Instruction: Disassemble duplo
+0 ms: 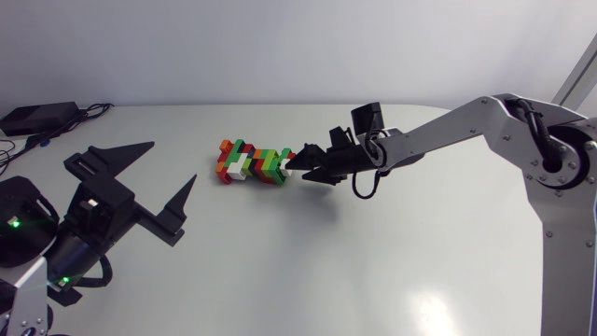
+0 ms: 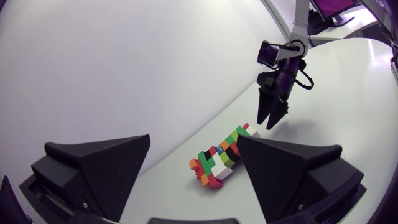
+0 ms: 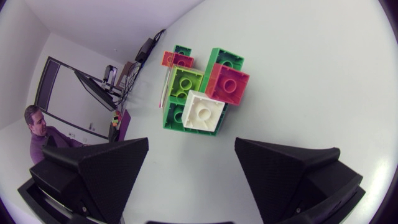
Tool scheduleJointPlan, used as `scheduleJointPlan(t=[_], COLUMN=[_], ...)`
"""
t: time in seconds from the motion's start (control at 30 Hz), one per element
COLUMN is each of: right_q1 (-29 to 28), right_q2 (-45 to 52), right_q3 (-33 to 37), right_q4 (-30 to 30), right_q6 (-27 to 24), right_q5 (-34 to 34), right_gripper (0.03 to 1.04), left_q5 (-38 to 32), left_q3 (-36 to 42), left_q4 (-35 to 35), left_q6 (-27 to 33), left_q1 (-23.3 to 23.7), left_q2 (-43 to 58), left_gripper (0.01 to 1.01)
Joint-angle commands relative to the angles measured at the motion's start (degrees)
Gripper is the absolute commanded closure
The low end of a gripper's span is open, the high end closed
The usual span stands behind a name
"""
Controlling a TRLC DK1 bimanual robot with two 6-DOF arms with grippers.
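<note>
Duplo stack (image 1: 254, 163) lies on its side near the middle of the worktop (image 1: 392, 271), its multicoloured bricks all joined. The right arm (image 1: 448, 126) extends to the stack's end. The right jaws stand apart, with the stack just ahead of them and a white brick (image 3: 202, 111) nearest. The left arm (image 1: 56, 247) sits well apart from the stack, left jaws apart.

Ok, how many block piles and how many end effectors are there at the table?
Duplo stack: 1
End effectors: 2, the left end effector and the right end effector, both open
Total: 3
</note>
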Motion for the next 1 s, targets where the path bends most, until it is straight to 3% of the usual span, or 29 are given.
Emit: scheduleJointPlan(t=[0.0, 0.47, 0.7, 0.97], right_q1=[0.9, 0.7, 0.4, 0.7], right_q2=[2.1, 7.5, 9.6, 9.7], right_q3=[1.8, 10.1, 13.5, 13.6], right_q4=[-0.9, -4.2, -5.6, -7.3], right_q6=[-0.2, 0.7, 2.1, 2.1], right_q5=[-0.2, -2.9, -4.8, -4.8], right_gripper=[0.07, 0.07, 0.16, 0.17], left_q5=[0.8, 0.8, 0.8, 0.7], left_q3=[-1.0, -0.2, 0.0, 0.5], left_q4=[1.0, 0.9, 1.0, 1.0], left_q6=[-0.4, -0.6, -0.6, -0.6], left_q1=[0.8, 1.4, 1.3, 1.5], left_q2=[0.3, 2.1, 2.7, 3.7], left_gripper=[0.057, 0.056, 0.056, 0.056])
